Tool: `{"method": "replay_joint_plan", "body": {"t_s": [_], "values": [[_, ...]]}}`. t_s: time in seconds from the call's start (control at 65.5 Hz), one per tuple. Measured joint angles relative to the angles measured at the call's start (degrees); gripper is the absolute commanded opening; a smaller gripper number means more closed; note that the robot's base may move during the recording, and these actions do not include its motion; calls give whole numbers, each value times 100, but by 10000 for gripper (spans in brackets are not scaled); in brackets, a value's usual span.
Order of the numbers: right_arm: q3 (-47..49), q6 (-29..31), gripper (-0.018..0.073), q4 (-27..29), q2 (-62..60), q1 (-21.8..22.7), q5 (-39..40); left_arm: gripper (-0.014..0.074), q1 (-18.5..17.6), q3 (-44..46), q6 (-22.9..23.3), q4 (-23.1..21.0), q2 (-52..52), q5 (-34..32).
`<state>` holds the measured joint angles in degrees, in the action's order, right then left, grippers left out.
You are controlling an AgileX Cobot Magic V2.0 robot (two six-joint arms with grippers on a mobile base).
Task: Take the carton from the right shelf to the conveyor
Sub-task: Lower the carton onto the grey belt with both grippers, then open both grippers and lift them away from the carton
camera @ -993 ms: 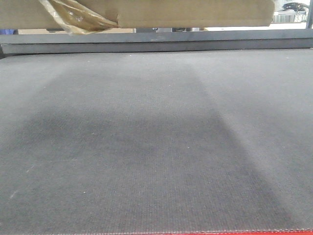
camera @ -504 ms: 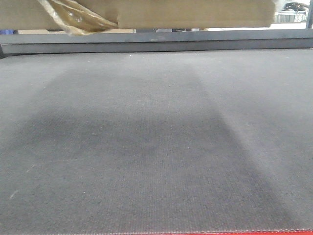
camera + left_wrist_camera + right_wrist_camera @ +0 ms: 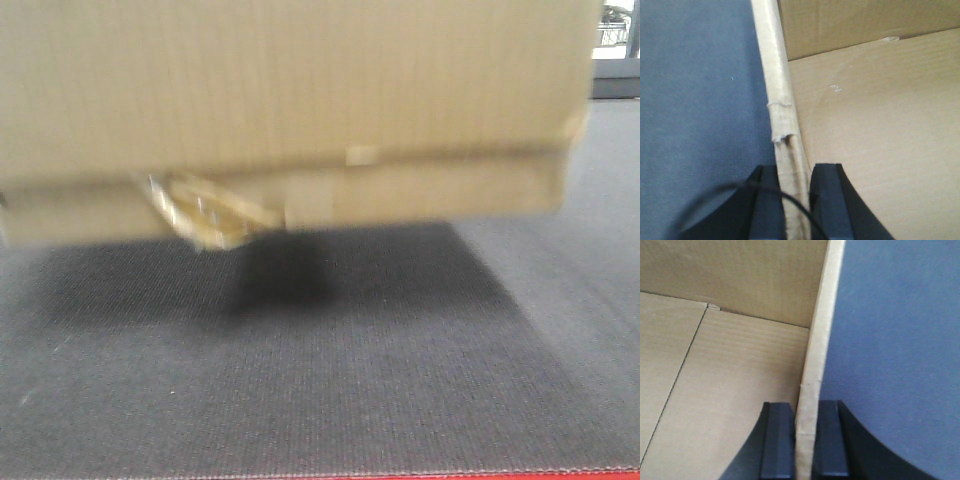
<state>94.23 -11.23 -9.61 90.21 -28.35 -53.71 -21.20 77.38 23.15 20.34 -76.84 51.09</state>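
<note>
The brown carton (image 3: 290,100) fills the upper half of the front view, blurred, hanging just above the dark grey ribbed conveyor (image 3: 330,380) with its shadow beneath. A tangle of yellowish tape (image 3: 205,215) hangs under its left part. My left gripper (image 3: 790,187) is shut on the carton's left wall (image 3: 777,95), one finger inside, one outside. My right gripper (image 3: 806,432) is shut on the carton's right wall (image 3: 822,325) the same way. The carton's bare inner floor (image 3: 725,385) shows in both wrist views. The right shelf is out of view.
The conveyor's red edge strip (image 3: 400,476) runs along the bottom of the front view. The grey belt (image 3: 695,100) lies left of the carton in the left wrist view and right of it (image 3: 900,330) in the right wrist view.
The carton has dropped from the top edge of the front view down over the conveyor, now covering the far frame behind it. Its shadow on the belt has darkened and sharpened.
</note>
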Motion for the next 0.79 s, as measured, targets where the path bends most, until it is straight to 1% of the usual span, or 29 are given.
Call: {"method": "replay_joint_plan", "body": {"t_s": [0.061, 0.183, 0.244, 0.275, 0.29, 0.351, 0.367, 0.397, 0.412, 0.428, 0.443, 0.474, 0.489, 0.504, 0.519, 0.565, 0.596, 0.794], "values": [[-83, 0, -65, 30, 196, 14, 205, -17, 146, -240, 42, -26, -82, -300], [-131, 0, -65, 30, 459, 14, 433, -5, 297, -354, 42, -16, -304, -564], [-131, 0, -53, 30, 525, 24, 472, 33, 319, -377, 42, 8, -409, -647], [-131, 0, -27, 30, 554, 24, 484, 73, 319, -376, 42, 9, -452, -677], [-131, 0, -7, 30, 555, 24, 494, 92, 319, -376, 42, 9, -462, -690], [-131, 9, 120, 5, 576, 38, 509, 185, 323, -376, 42, 46, -542, -752], [-131, 9, 157, 5, 576, 38, 509, 225, 323, -376, 42, 61, -554, -781], [-131, 9, 239, 5, 576, 50, 513, 281, 323, -376, 42, 120, -577, -837], [-131, 9, 306, -6, 576, 50, 523, 310, 323, -376, 42, 132, -578, -876], [-131, 9, 351, 1, 576, 50, 523, 340, 333, -376, 42, 146, -586, -904], [-131, 9, 374, -9, 576, 60, 535, 369, 333, -376, 42, 146, -586, -916], [-131, 9, 464, -9, 576, 60, 548, 428, 333, -376, 42, 157, -586, -950], [-131, 9, 527, -19, 576, 60, 548, 456, 336, -376, 42, 154, -586, -968], [-131, 9, 566, -22, 576, 60, 548, 484, 346, -376, 42, 160, -586, -974], [-131, 9, 579, -21, 576, 60, 548, 512, 346, -376, 42, 169, -586, -992], [-131, 21, 569, -32, 576, 60, 523, 595, 346, -342, 42, 169, -586, -1004], [-131, 21, 568, -32, 576, 60, 509, 621, 346, -319, 42, 175, -586, -1012], [-80, 21, 560, -43, 344, 60, 437, 590, 348, 40, 42, 184, -331, -946]]}}
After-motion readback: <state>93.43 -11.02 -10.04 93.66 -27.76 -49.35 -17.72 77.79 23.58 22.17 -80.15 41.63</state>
